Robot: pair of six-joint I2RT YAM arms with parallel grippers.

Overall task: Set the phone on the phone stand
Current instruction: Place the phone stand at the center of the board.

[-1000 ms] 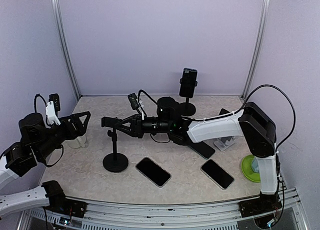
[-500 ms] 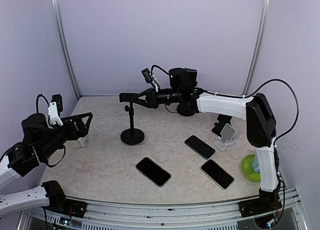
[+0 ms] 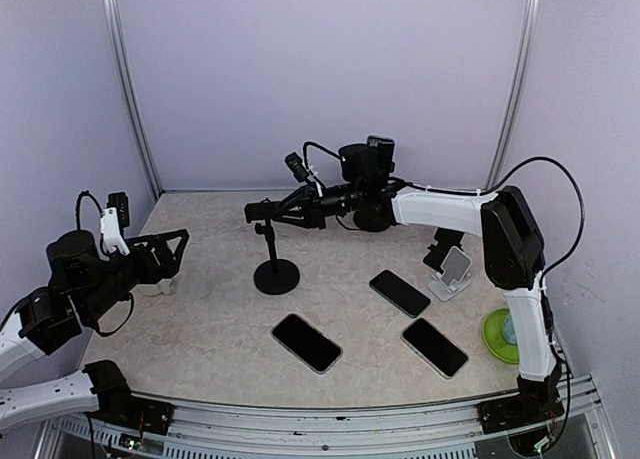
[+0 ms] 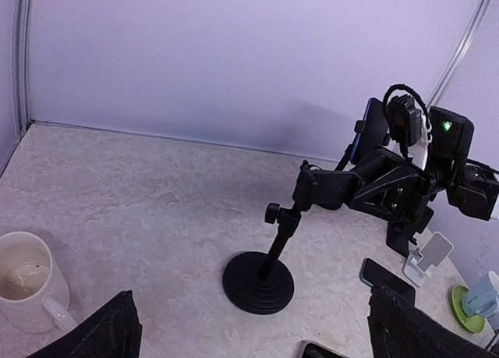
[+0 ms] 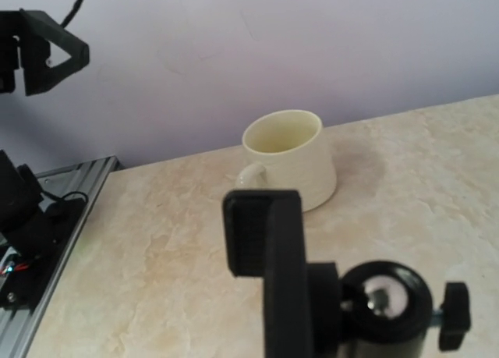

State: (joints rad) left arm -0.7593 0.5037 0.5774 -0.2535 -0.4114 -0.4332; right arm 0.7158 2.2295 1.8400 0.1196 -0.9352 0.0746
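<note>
The black phone stand's round base point(image 3: 276, 276) sits left of the table's middle, its pole leaning up to a clamp head point(image 3: 261, 211). My right gripper point(image 3: 274, 211) is shut on that head, reaching in from the right; the left wrist view shows the same grip point(image 4: 343, 193). In the right wrist view the clamp pad point(image 5: 261, 232) and ball joint point(image 5: 384, 302) fill the foreground. Three dark phones lie flat: one at the front middle point(image 3: 306, 342), one at the front right point(image 3: 434, 347), one further back point(image 3: 400, 293). My left gripper point(image 3: 170, 254) hangs open at the far left, holding nothing.
A cream mug point(image 3: 160, 281) stands by the left gripper, also in the wrist views point(image 5: 290, 159) point(image 4: 26, 281). A small white stand point(image 3: 452, 270) and a green coaster with a cup point(image 3: 503, 335) are at the right. A second black stand carrying a phone point(image 3: 377, 163) is at the back.
The right gripper has carried the black stand from the front left toward the back middle, then slightly right. The left arm has barely shifted.
</note>
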